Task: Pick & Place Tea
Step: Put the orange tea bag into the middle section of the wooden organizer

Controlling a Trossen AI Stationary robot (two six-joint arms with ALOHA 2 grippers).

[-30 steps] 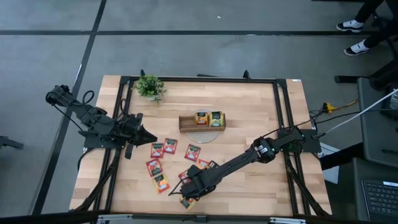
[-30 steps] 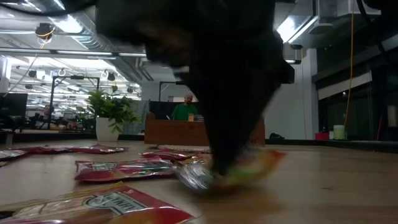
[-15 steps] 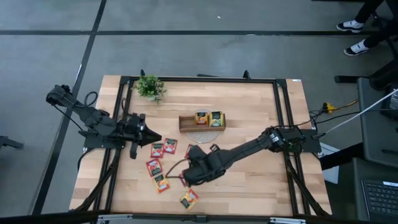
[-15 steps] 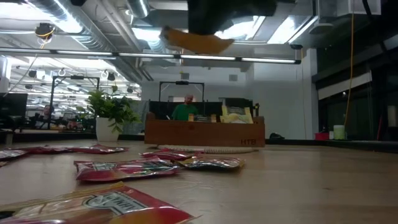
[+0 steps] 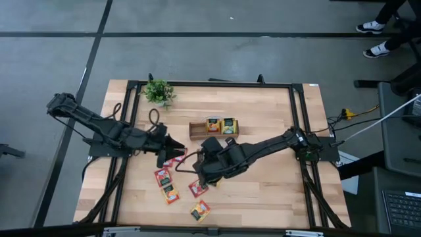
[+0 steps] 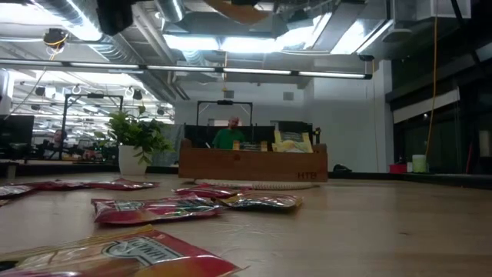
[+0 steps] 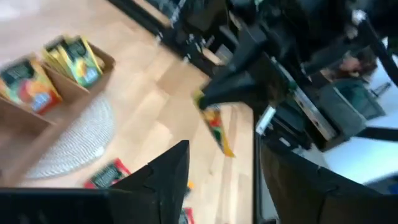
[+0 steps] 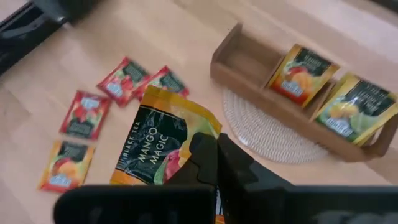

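Item: orange sachet [image 8: 158, 146], printed "BLACK TEA" and "MANGO MAGIC" on a dark label. It is pinched at its lower edge by the right gripper [image 8: 216, 163], whose fingers are clenched on it, and is carried above the table, near the wooden tray [image 8: 292, 118]. In the left wrist view the same sachet [image 7: 214, 127] is seen hanging edge-on from the right gripper [image 7: 205, 99].

Tray contents: one orange sachet [image 8: 301, 73] is stood in the middle compartment and at least two yellow-green sachets [image 8: 354, 107] in the end compartment beside it; the other end compartment is seen bare. A word is stamped on the tray front [image 6: 306, 175], possibly "HTB", though it is too small to be read with certainty. The tray is set on a round woven mat [image 8: 264, 130].

Loose stock: red sachets [image 8: 124, 79] and an orange sachet [image 8: 65, 165] are laid flat on the table [image 5: 263, 191], below and beside the held one.

Left gripper [image 5: 176, 146]: held over the red sachets, left of the right gripper; fingers [image 7: 165, 177] spread apart, nothing between them.

Also listed: a potted plant [image 5: 158, 92] at the far left corner.
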